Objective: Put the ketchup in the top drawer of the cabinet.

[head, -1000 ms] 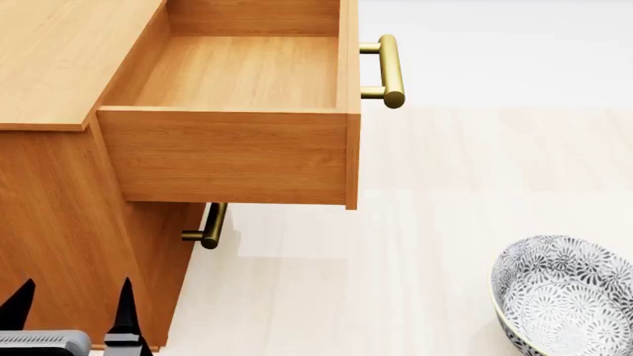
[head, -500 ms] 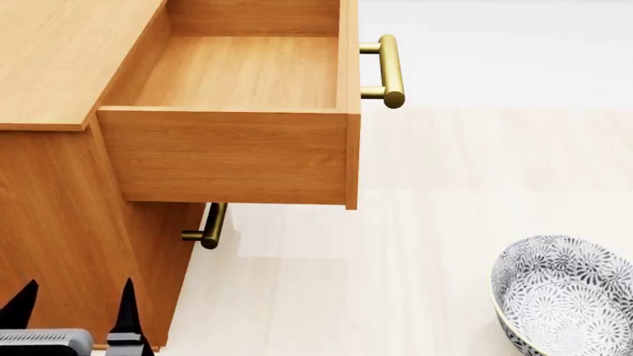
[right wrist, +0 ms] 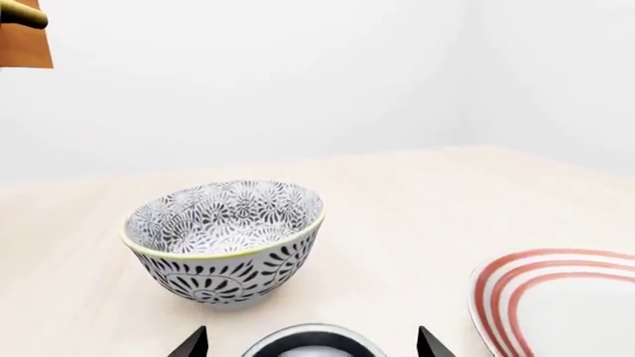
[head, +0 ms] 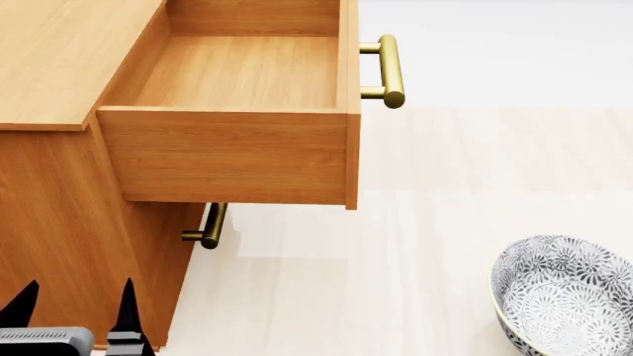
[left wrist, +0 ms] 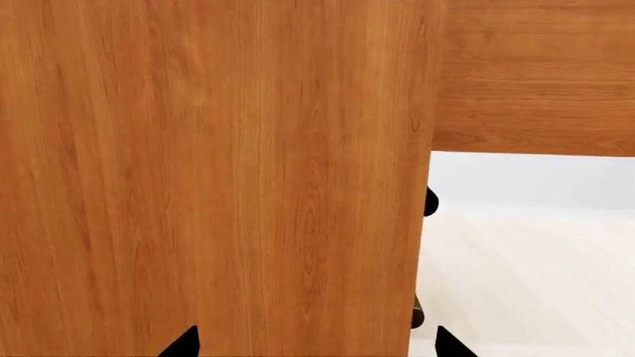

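**Drawer's wide open, can sitting right under the right claw**

The honey-brown wooden cabinet fills the left side of the head view, and its top drawer, a honey-brown wooden box, is pulled out with nothing inside that I can see. The brass bar handle on its front sticks out to the right. Below it, the lower drawer's brass handle peeks out from under the open box.

The left gripper sits low at the bottom left of the head view, right up against the cabinet's side. Its two black fingertips stand apart with nothing between them, and its wrist camera sees mostly wood grain.

The right gripper isn't in the head view, only in its own wrist cam. Its black tips are spread apart, and between them is a round silver lid, which looks like the top of the ketchup tin, though no label shows, so I can't be sure. Can't tell if the fingers touch it.

Beyond that, a grey-white patterned bowl stands upright on the pale wooden table, and a white plate with red rings lies beside it, apart.
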